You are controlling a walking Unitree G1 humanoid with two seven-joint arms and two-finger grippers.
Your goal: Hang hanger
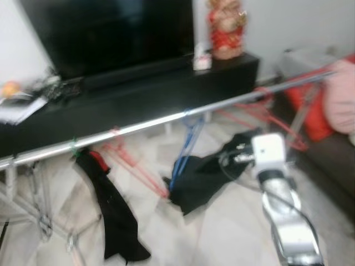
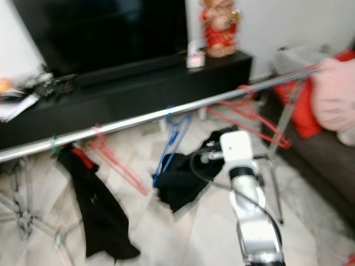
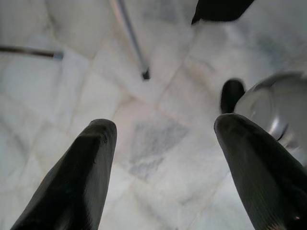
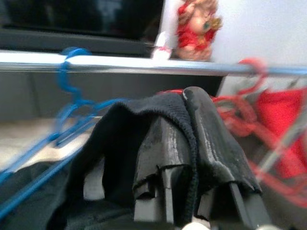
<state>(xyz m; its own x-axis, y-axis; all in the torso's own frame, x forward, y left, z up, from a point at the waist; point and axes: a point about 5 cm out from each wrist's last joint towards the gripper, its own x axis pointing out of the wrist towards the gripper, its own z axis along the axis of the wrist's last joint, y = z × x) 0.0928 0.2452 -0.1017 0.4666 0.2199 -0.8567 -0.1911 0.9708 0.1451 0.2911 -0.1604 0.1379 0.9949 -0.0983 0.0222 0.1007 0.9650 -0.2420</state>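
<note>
While the head views blur, the right gripper (image 4: pixel 184 143) sits just below the silver rail (image 1: pixel 166 120), its black fingers pinched together on a fold of black cloth (image 1: pixel 205 174) that drapes over them and hangs down toward the floor. The blue hanger (image 1: pixel 186 144) hooks over the rail just to the left of that gripper, and the black cloth trails from its lower end. More to the left a red hanger (image 1: pixel 130 160) dangles from the same rail, and beside it a black garment (image 1: pixel 113 213) hangs off a green hook. Another red hanger hangs near the right end of the rail. Behind it all runs a black TV cabinet (image 1: pixel 138 94) with a red figurine (image 1: pixel 226 27) on top. The left gripper (image 3: pixel 163 177) points down at the pale marble floor (image 3: pixel 153 139), fingers spread wide, nothing between them.
</note>
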